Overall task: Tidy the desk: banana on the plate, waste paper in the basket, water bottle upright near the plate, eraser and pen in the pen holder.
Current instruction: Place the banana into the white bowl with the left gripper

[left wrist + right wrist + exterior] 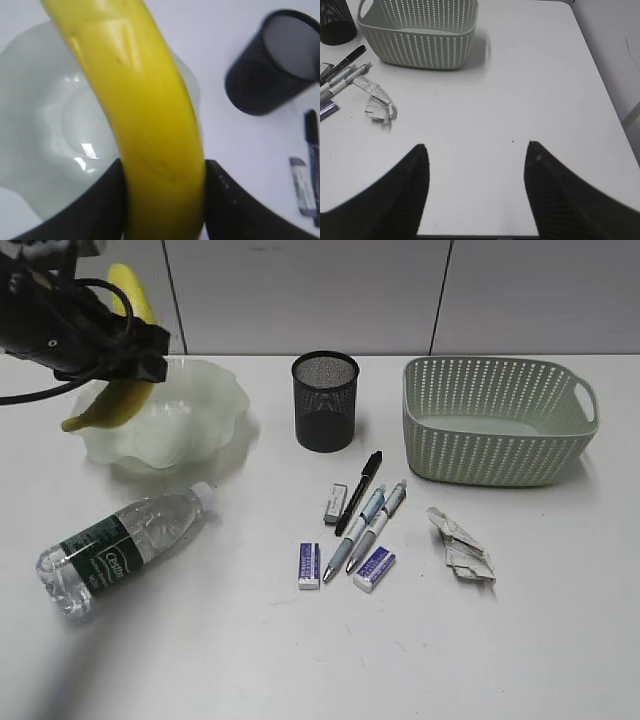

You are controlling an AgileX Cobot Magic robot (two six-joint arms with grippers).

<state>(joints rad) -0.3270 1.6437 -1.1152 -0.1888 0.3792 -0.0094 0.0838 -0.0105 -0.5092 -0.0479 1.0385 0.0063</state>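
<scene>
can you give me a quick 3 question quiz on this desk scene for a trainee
1. True or false: the banana already lies flat on the plate.
2. Which lies on its side: A) water bottle B) pen holder C) basket?
3. What do the right gripper fingers hold?

Key: 1 false, the left gripper holds it above the plate. 2 A. 3 nothing; they are open over bare desk.

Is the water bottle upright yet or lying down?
Lying down. The water bottle rests on its side on the desk, cap toward the plate.
</scene>
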